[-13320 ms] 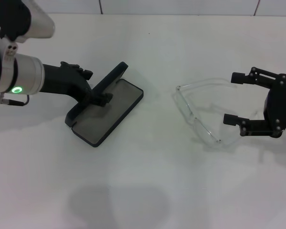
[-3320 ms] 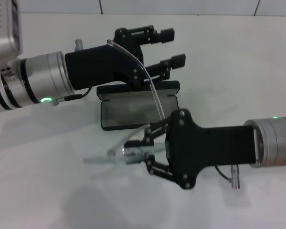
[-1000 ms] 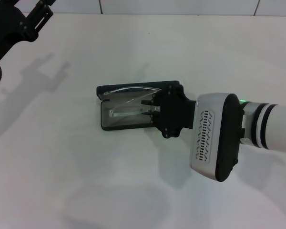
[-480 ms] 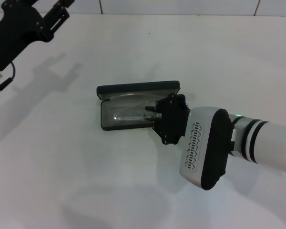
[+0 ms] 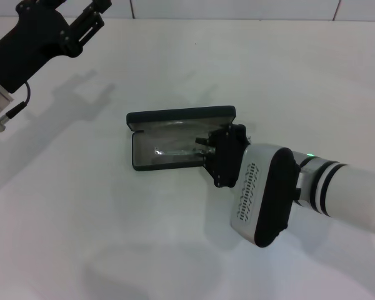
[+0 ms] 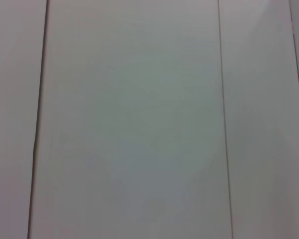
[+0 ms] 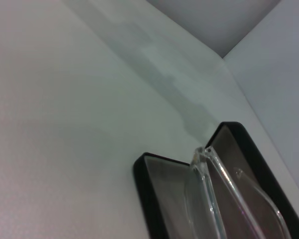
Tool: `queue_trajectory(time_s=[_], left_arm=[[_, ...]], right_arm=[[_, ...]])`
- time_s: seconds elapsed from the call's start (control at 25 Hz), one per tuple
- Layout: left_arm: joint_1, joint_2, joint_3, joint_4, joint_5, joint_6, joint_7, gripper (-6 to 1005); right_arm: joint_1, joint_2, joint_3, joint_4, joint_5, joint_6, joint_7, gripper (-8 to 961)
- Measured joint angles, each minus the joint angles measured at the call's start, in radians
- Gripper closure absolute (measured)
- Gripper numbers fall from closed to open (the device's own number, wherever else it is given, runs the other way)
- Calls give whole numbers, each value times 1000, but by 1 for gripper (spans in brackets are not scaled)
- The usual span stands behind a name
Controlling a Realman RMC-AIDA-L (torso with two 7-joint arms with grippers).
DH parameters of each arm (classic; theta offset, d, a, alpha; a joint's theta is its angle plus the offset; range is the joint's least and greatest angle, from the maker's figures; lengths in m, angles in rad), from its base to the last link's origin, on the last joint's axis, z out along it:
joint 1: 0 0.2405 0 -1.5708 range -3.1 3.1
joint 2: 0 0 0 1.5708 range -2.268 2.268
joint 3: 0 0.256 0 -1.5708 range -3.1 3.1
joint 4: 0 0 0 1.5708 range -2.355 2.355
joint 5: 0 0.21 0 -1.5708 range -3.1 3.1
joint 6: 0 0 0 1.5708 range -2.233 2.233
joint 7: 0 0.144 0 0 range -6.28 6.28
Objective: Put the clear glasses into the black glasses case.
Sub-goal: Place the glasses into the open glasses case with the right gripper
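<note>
Since half a second ago the right arm has drawn back a little toward the near right, and the left arm has moved further toward the middle. Both shifts are slight; the open case has not moved.

Largest in sight is the white table (image 5: 112,237), matt and smooth. The right arm's white and black wrist housing lies low across it, and the right gripper (image 5: 203,145) sits at the right end of the black glasses case (image 5: 181,116). From the head view I cannot tell whether its fingers pinch the frame or have let go. The left gripper (image 5: 81,12) hangs high and well apart, its fingers spread and empty.

That case is a flat, hard, rounded rectangle, its lid standing up behind a glossy grey tray. The clear glasses (image 5: 169,150) lie in the tray: colourless, thin, curved plastic, hard to pick out against the lining. In the right wrist view the clear glasses (image 7: 224,194) show one end rising above the wall of the case (image 7: 144,184), so they seem not fully seated.

To finish well, I judge the right gripper should release gently and withdraw straight, without dragging the springy arms out. The lid should not be pressed until the frame lies below the rim.
</note>
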Motion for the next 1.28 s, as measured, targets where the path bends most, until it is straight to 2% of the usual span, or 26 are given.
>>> queue_trajectory(time_s=[0.16,0.56,0.84,1.04,1.16,1.28], left_arm=[[0,2,2,5,0,0,-1,444],[0,4,1,12,-1,3,-1,445],[8,6,0,13,-1,3,-1,445],[13,7,-1,13,-1,3,0,445],[14,8,0,13,0,3,2,445],[14,8,-1,13,0,3,3,445]], right_arm=[[36,0,-6,24,65,10,0,780],[59,-1,-24,40,101,49,0,771],[52,-1,-23,11,102,-13,0,765],[19,-5,-9,-31,94,-43,-5,560],[4,-5,12,-39,93,-67,-8,497],[-1,-5,49,-49,99,-147,-4,455]])
